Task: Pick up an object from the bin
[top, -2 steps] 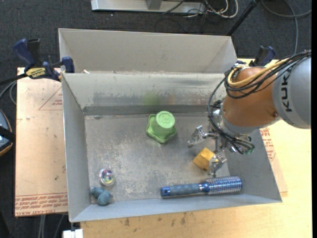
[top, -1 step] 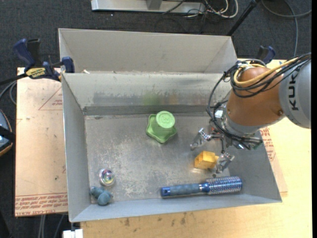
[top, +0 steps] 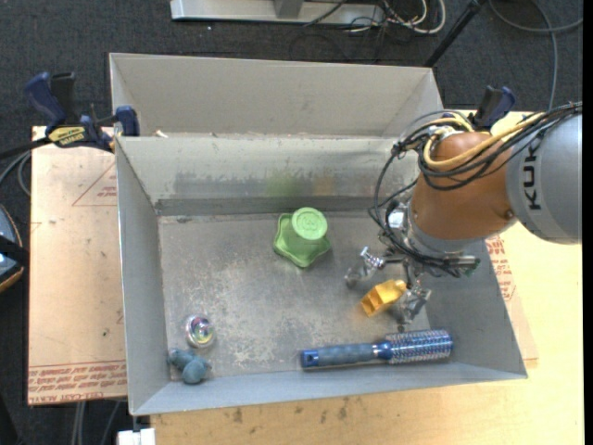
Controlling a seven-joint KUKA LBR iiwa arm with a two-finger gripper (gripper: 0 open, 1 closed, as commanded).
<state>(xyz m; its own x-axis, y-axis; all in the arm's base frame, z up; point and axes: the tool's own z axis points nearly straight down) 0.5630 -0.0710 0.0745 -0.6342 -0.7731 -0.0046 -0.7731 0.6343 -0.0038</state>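
Where the arm comes in from the right of the bin (top: 139,248), its orange cover (top: 459,188) hangs above the right part of the floor and the gripper (top: 384,292) sits low beneath it, close to the metal. The jaws stand released, spread apart rather than pressed together, and a small yellow piece (top: 381,298) lies on the floor in the gap between them. One of the fingers (top: 365,265) is up and to the left of the yellow piece, the other down and to its right, so the piece sits roughly midway along the line between the two tips. Whether either tip touches it cannot be told. The yellow piece is a short, chunky shape lying tilted, in the right half of the bin and near the front. Just in front of it, along the front wall, a blue hairbrush (top: 375,350) lies lengthwise with its bristled head toward the right, close to the lower finger but apart from the yellow piece. To the left of the gripper, near the middle of the floor, a light green cup (top: 302,236) stands well clear of the jaws. Far off in the front left corner lie a small shiny ball (top: 198,331) and a blue-grey lump (top: 190,367), close beside each other.
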